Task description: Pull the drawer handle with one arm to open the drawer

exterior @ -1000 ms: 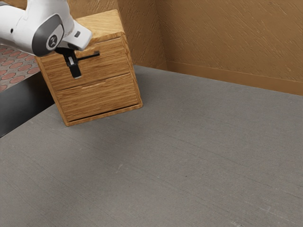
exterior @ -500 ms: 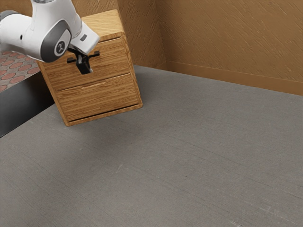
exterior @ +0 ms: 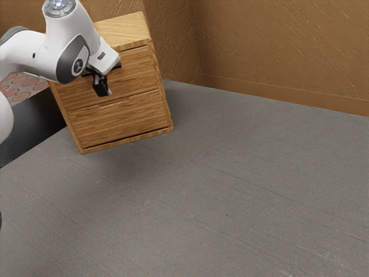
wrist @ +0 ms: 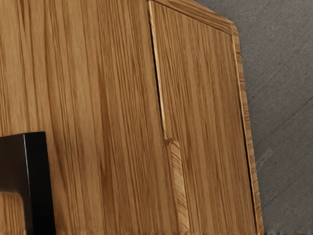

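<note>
A tilted wooden cabinet [exterior: 124, 29] stands at the back left and holds two drawers. The upper drawer [exterior: 132, 72] carries a black bar handle [exterior: 117, 66], and its front sits flush with the cabinet. My black gripper [exterior: 102, 86] hangs right at the handle's middle, pointing down over the drawer front and covering most of the bar. In the wrist view the black handle [wrist: 29, 181] lies close under my hand. Beside it is the wood front of the lower drawer [wrist: 205, 122], with its wooden grip [wrist: 176, 191].
Grey floor [exterior: 230, 190] spreads in front of the cabinet and to the exterior view's right. Brown walls [exterior: 277, 40] close off the back. A dark block [exterior: 26, 124] with a red-patterned top stands left of the cabinet.
My hand moved to the exterior view's right along the upper drawer front onto the handle, then settled slightly lower. The drawer front has not moved.
</note>
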Robot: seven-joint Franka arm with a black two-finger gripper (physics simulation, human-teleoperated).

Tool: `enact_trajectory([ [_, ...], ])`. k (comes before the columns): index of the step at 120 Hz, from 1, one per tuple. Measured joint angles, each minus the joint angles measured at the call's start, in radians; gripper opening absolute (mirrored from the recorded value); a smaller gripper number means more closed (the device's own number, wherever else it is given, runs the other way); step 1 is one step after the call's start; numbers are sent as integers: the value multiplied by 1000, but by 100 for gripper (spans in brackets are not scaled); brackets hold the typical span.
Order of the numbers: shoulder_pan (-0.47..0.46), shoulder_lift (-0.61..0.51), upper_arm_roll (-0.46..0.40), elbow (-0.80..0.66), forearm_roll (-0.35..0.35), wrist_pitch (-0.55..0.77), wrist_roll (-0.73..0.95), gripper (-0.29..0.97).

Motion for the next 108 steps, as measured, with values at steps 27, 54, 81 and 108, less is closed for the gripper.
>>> enact_trajectory([
  [27,0,10,6,0,-13,2,-21,70],
  [54,-1,7,4,-28,-16,3,-36,66],
  [81,-34,-66,11,-126,-26,3,-47,71],
  [108,-44,-214,7,-299,-46,26,-52,54],
])
